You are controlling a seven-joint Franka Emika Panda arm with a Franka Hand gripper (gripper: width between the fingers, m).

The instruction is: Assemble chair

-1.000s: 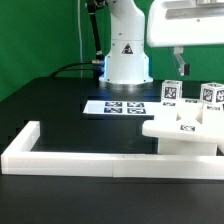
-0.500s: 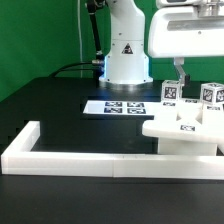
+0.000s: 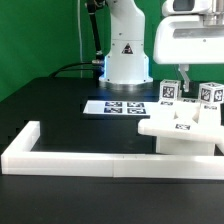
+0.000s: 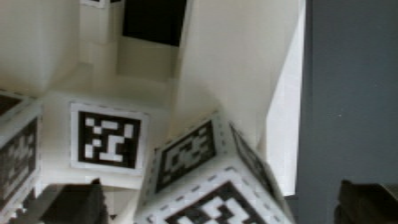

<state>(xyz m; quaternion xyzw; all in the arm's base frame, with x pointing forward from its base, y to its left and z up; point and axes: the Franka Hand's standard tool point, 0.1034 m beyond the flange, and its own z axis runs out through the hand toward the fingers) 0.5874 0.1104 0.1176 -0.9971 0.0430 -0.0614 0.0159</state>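
The chair parts point(image 3: 180, 128) are white blocks with black-and-white tags, grouped at the exterior view's right: a flat slab in front and two upright tagged pieces point(image 3: 170, 92) behind it. My gripper point(image 3: 185, 79) hangs just above and behind the slab, over the right upright piece. In the wrist view my gripper point(image 4: 222, 205) is open, with one dark fingertip point(image 4: 80, 205) on each side of a tagged white part point(image 4: 214, 150). There is a gap between the part and the other finger point(image 4: 365, 203). More white chair surfaces point(image 4: 107, 135) with a tag lie beyond it.
The marker board point(image 3: 115, 107) lies flat on the black table in front of the robot base point(image 3: 127, 55). A long low white border rail point(image 3: 60, 158) runs along the front and turns back at the exterior view's left. A green backdrop stands behind.
My gripper has come down and moved a little toward the exterior view's right, closer to the chair parts. The slab seems to have shifted slightly.
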